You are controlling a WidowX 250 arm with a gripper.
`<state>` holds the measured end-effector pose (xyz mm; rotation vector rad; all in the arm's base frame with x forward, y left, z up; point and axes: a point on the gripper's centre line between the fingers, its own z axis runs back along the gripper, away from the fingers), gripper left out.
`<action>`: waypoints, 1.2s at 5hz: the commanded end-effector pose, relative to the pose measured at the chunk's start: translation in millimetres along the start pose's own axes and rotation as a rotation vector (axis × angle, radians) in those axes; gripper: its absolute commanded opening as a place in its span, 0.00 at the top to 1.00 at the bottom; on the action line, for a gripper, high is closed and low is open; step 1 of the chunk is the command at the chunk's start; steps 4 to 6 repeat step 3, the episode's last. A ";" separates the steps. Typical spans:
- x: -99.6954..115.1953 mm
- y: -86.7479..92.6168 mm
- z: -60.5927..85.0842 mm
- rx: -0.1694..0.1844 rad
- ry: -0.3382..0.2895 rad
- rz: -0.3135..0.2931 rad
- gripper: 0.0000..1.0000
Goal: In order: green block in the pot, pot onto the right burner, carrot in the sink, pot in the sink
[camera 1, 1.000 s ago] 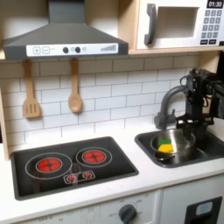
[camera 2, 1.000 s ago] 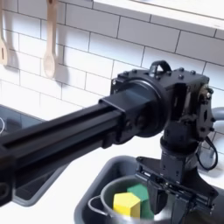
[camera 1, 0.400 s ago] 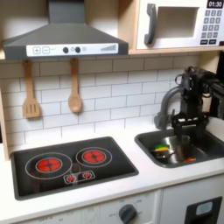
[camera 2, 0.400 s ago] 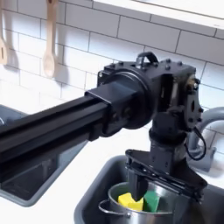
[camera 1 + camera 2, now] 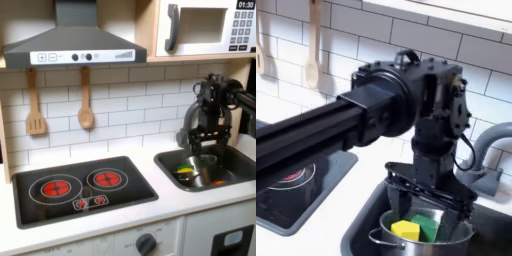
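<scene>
The pot (image 5: 421, 232) is standing inside the sink (image 5: 356, 235), at the right of the worktop (image 5: 120, 215) in both exterior views, with the green block (image 5: 429, 226) and a yellow piece (image 5: 405, 230) lying in it. The pincer (image 5: 428, 200) is being kept directly over the pot's rim, but it is spread apart, not gripping the rim. If the rim is gripped unevenly, the pot could be tipped against the sink wall and the block spilled out.

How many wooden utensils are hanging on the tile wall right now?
2 in the first exterior view: a slotted spatula toward that view's left, and a spoon just right of it, both under the range hood. None looks hidden.
</scene>
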<state>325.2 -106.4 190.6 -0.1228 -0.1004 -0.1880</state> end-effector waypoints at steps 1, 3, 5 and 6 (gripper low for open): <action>4.2 39.2 9.2 0.057 -0.020 0.110 0.00; 7.2 60.9 21.5 0.076 -0.041 0.159 0.00; 7.2 60.9 21.5 0.076 -0.041 0.159 0.00; 7.2 60.9 21.5 0.076 -0.041 0.159 0.00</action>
